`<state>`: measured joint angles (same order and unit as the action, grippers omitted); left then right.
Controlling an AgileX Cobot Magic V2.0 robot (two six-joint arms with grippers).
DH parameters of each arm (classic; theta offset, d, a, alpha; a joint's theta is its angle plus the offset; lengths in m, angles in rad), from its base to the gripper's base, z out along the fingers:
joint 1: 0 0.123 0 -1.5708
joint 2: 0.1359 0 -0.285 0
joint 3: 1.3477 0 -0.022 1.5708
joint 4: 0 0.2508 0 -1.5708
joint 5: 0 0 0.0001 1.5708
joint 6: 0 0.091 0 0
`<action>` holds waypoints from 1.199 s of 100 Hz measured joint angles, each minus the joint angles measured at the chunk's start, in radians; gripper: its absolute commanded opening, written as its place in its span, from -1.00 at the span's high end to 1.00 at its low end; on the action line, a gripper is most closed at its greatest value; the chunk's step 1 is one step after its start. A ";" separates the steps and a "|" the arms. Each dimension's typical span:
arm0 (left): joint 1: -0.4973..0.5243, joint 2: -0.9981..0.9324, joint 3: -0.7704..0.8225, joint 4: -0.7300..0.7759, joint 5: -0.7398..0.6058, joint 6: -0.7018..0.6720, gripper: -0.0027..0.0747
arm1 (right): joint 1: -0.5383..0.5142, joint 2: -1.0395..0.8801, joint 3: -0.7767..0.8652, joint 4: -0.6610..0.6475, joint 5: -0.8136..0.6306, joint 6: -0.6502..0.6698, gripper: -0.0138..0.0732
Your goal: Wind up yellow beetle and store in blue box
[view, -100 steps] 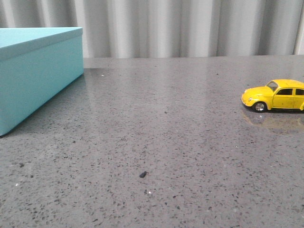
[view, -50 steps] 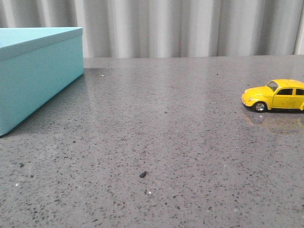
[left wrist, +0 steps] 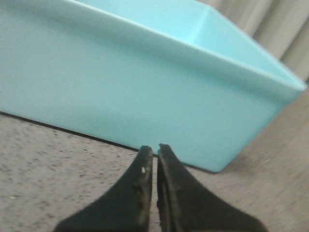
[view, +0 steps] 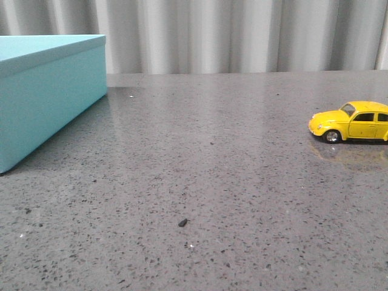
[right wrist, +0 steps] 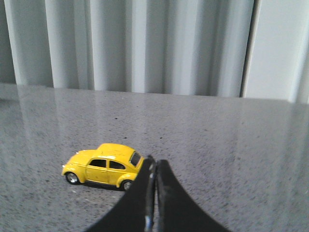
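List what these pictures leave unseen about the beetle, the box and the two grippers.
- Yellow beetle: rear cut off by the front view's right edge; far side unseen in both views.
- Blue box: left part cut off by the front view's edge.
- Left gripper, right gripper: only fingertips show, jaws together.

The box [view: 45, 91] is sitting at the table's [view: 200, 182] far left edge, partly out of frame. The beetle [view: 351, 122] is standing on its wheels at the right edge, nose pointing left, well apart from the box. A dark speck [view: 182, 222] is lying near the front.
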<state>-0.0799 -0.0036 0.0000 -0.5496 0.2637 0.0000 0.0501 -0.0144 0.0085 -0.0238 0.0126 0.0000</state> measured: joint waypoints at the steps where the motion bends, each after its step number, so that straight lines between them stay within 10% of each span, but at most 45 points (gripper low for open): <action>1: 0.000 0.000 0.000 -0.014 -0.002 0.000 0.99 | 0.000 0.000 0.000 0.008 0.002 0.000 0.80; 41: 0.000 0.000 -0.004 -0.275 -0.178 0.000 0.99 | 0.000 0.000 -0.066 0.397 0.055 0.006 0.80; 77: 0.000 0.151 -0.337 0.182 0.127 0.007 0.99 | 0.000 0.218 -0.500 0.250 0.584 0.000 0.80; 120: 0.000 0.289 -0.439 0.231 0.193 0.037 0.99 | 0.081 0.688 -0.871 0.145 0.992 0.000 0.80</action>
<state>-0.0799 0.2854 -0.4391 -0.3186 0.4572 0.0373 0.1308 0.6735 -0.8623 0.1216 1.0046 0.0000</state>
